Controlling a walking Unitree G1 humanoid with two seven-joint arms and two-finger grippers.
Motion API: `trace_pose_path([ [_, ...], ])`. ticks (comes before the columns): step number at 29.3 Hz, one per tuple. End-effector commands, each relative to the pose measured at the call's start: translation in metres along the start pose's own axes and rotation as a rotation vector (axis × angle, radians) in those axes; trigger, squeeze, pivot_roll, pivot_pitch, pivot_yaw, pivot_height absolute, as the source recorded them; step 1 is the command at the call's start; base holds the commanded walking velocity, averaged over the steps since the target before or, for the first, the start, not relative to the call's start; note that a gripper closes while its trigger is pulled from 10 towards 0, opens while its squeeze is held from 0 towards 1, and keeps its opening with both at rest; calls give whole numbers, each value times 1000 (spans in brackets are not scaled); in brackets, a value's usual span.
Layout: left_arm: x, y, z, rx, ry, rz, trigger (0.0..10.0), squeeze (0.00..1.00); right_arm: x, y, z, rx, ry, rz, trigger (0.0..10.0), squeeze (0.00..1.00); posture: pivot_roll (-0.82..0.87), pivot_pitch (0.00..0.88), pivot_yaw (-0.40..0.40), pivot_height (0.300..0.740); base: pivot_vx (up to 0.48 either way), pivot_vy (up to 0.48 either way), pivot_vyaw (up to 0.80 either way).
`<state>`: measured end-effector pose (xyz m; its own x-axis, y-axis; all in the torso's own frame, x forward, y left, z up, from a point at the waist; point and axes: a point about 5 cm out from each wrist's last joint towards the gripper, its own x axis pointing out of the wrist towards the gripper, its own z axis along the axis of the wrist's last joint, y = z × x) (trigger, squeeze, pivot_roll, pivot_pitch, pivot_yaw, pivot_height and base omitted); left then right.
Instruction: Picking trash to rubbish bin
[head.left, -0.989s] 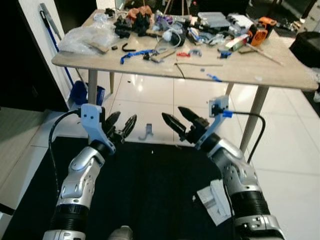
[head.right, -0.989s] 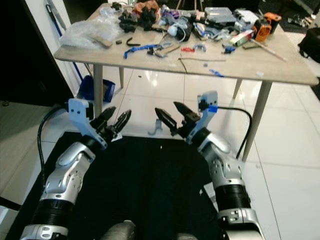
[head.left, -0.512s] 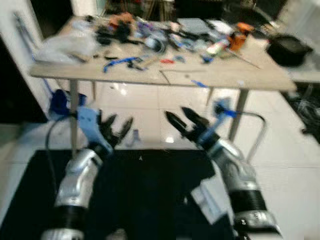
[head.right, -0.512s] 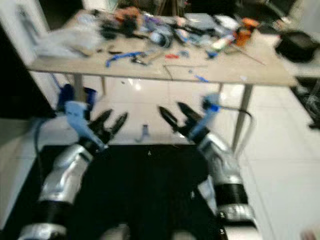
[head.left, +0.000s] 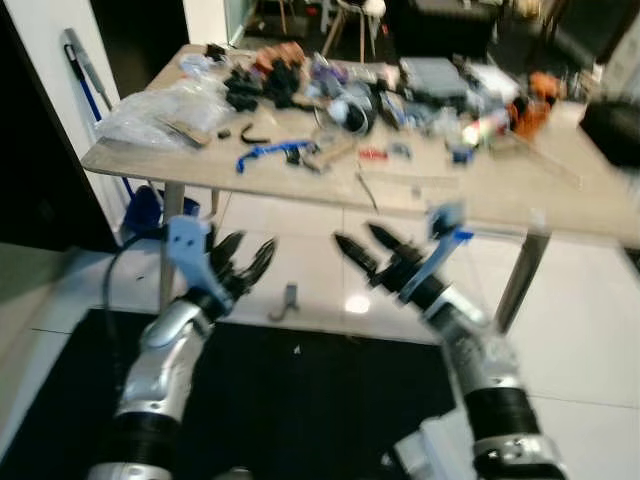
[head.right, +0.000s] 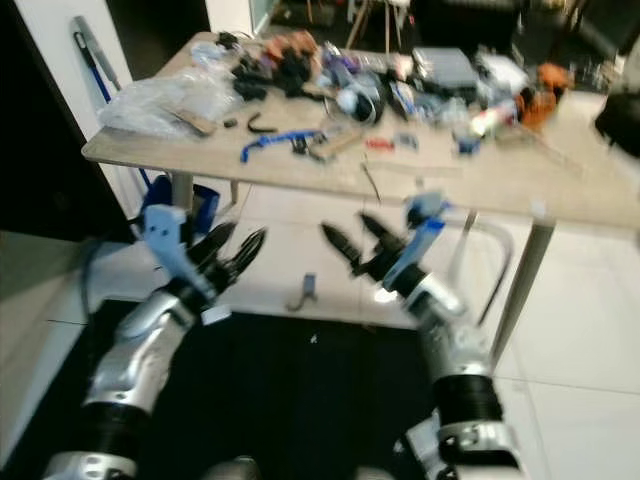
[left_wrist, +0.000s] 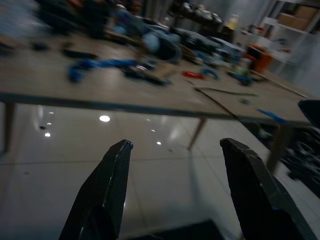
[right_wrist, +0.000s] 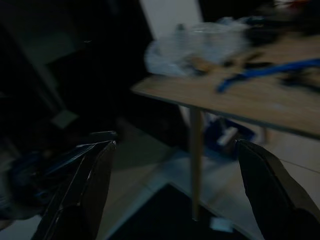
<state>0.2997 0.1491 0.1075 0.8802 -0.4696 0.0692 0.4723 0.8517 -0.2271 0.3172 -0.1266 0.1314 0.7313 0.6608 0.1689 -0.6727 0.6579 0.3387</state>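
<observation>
My left gripper (head.left: 248, 250) and right gripper (head.left: 355, 236) are both open and hold nothing, raised side by side over the floor in front of a wooden table (head.left: 300, 185). A crumpled clear plastic bag (head.left: 170, 100) lies at the table's left end. Tools and small parts (head.left: 350, 90) cover the rest of the top. A small grey hook-shaped piece (head.left: 288, 300) lies on the white tiles between the grippers. White paper or card (head.left: 430, 458) rests by my right arm at the black mat's edge. The left wrist view looks between its fingers (left_wrist: 112, 175) at the table edge.
A black mat (head.left: 300, 400) covers the floor under my arms, with glossy white tiles (head.left: 580, 330) beyond it. A blue container (head.left: 145, 210) stands under the table's left end and a blue-handled tool (head.left: 85, 60) leans on the wall. Table legs (head.left: 520, 280) stand ahead.
The whole picture has shifted and is blurred, so the camera has moved; the table now looks nearer. Both arms keep the same raised pose with fingers open.
</observation>
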Motion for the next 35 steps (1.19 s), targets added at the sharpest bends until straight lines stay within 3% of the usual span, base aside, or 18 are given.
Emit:
trace_pose_path([
  [1, 0, -2, -3, 1, 8, -9, 10000, 0, -4, -5, 0, 8, 1, -19, 10000, 0, 2, 0, -44, 740, 394, 0, 794],
  [20, 0, -3, -4, 19, 3, -22, 10000, 0, -5, -9, -2, 43, 8, -35, 10000, 0, -4, 0, -46, 740, 398, 0, 66],
  [27, -1, -5, -3, 31, -2, -39, 10000, 0, -5, -9, -3, 44, 10, -39, 10000, 0, -3, 0, -46, 740, 405, 0, -704],
  [35, -1, -8, -2, 36, -8, -60, 10000, 0, -6, -10, -1, 35, -3, -46, 10000, 0, -7, 0, -46, 740, 403, 0, 0],
])
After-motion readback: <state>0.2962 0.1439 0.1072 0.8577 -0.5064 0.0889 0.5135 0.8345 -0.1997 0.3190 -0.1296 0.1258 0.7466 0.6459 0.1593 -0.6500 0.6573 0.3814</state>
